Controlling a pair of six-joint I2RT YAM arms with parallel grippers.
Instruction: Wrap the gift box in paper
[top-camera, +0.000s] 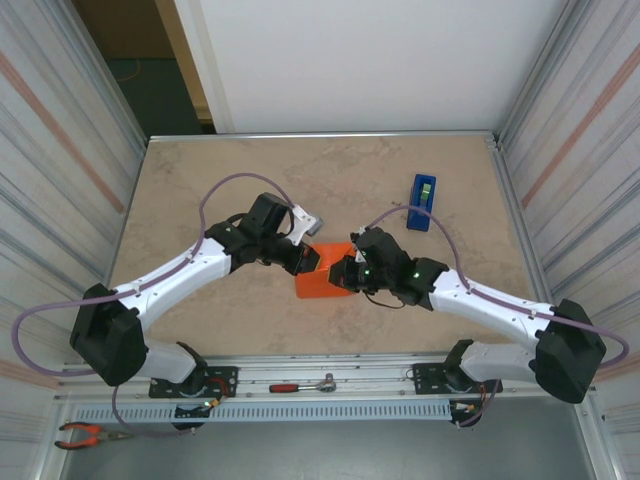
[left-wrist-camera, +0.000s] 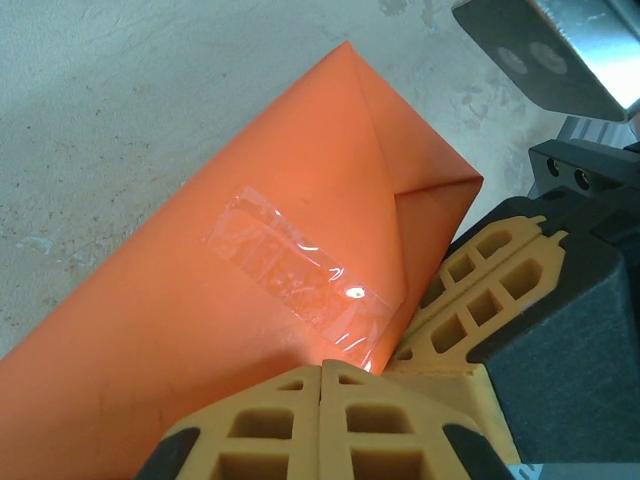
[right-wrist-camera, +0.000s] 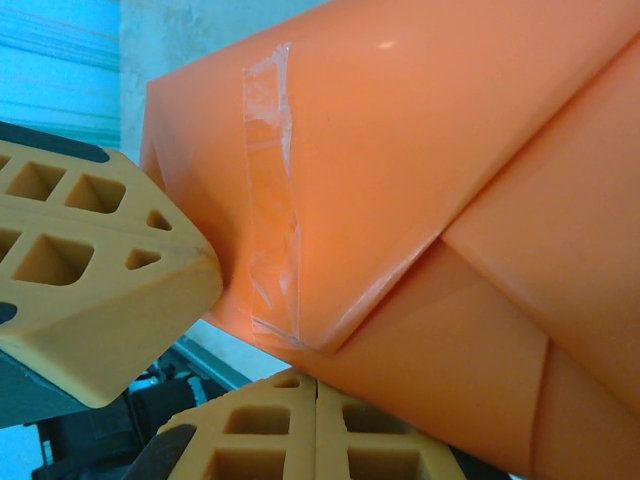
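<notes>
Corrugated metal walls box in a desk with a mottled beige, stone-like top, and the paper lies at its middle, between the two arms, already folded into a compact orange parcel. The gift box itself is hidden; judging by the blocky shape and crisp edges, it sits inside the wrapping. Both sets of jaws are clenched on nothing. In the left wrist view the left jaws stand tip to tip against the parcel's near edge, and in the right wrist view the right jaws meet the same way below the wrapping. Each seems to be used as a blunt pusher, steadying the parcel from opposite sides so the folds hold, though that is my reading. The paper is smooth, slightly glossy and stiff enough to keep sharp creases. One end is folded into a triangular flap with a pointed corner. A strip of clear tape, wrinkled and shiny, bridges the main seam. The ribbed yellow fingers look like soft moulded lattice, good for pressing without tearing. A narrow blue tape dispenser lies well apart, toward the far right.
</notes>
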